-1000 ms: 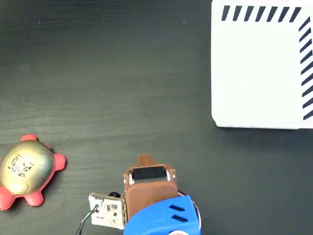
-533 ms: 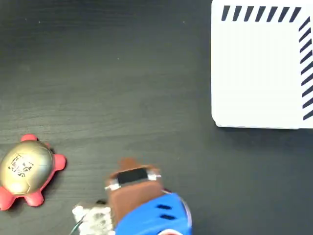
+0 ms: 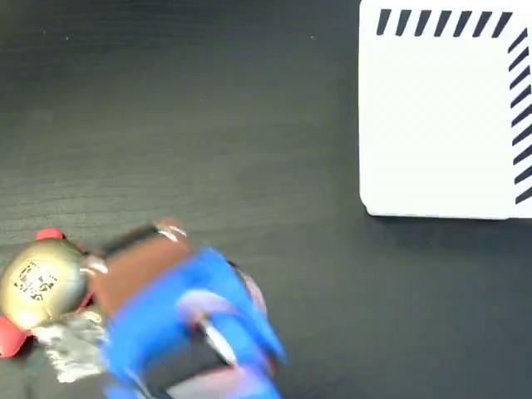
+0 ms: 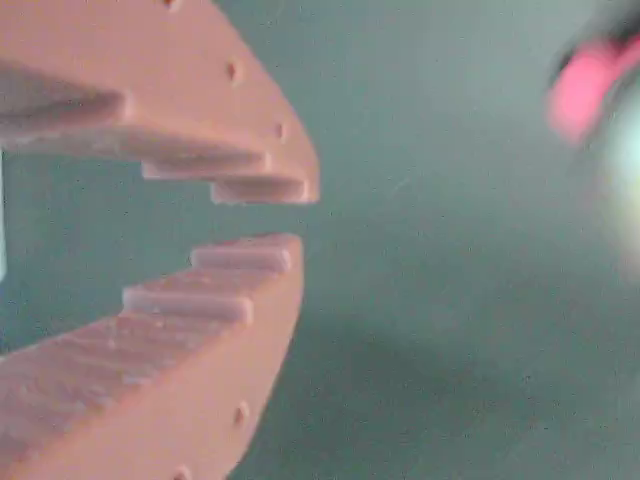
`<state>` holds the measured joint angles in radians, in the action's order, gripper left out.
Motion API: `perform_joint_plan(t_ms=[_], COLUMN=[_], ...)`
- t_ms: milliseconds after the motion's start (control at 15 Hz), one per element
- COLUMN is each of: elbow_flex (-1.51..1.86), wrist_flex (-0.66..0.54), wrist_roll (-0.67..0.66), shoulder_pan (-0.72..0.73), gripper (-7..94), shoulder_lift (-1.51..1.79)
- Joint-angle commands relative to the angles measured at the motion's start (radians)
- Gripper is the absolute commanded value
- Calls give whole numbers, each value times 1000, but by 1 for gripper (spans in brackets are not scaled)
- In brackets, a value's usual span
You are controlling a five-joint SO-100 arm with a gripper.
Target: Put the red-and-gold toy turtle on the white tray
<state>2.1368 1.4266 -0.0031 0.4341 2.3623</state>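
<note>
Tool nearly closed, empty, beside turtle, blurred

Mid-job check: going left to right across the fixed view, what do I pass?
Gold-shelled toy turtle with coral-red feet → blurred brown-and-blue robot arm, its left end overlapping the turtle's right side → bare stretch of dark wood-grain table → large white tray with dark diagonal slots.

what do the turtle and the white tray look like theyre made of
The turtle: shell looks like glossy metallic-gold coated foam or soft plastic, judging by its sheen; the feet are matte coral red. The white tray: smooth plastic, with raised sides and slots cut through that show dark.
</note>
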Motion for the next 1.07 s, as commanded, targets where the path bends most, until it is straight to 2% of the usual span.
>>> perform_joint_plan(t_ms=[0,200,467,1000], elbow_flex=[-233,-453,-531,-626], wrist_flex=[67,149,189,189], wrist_roll=[-26,-104,-270,-301], shoulder_pan=[78,117,204,284], gripper=[0,0,0,0], shoulder_lift=[-262,-508,-583,-678])
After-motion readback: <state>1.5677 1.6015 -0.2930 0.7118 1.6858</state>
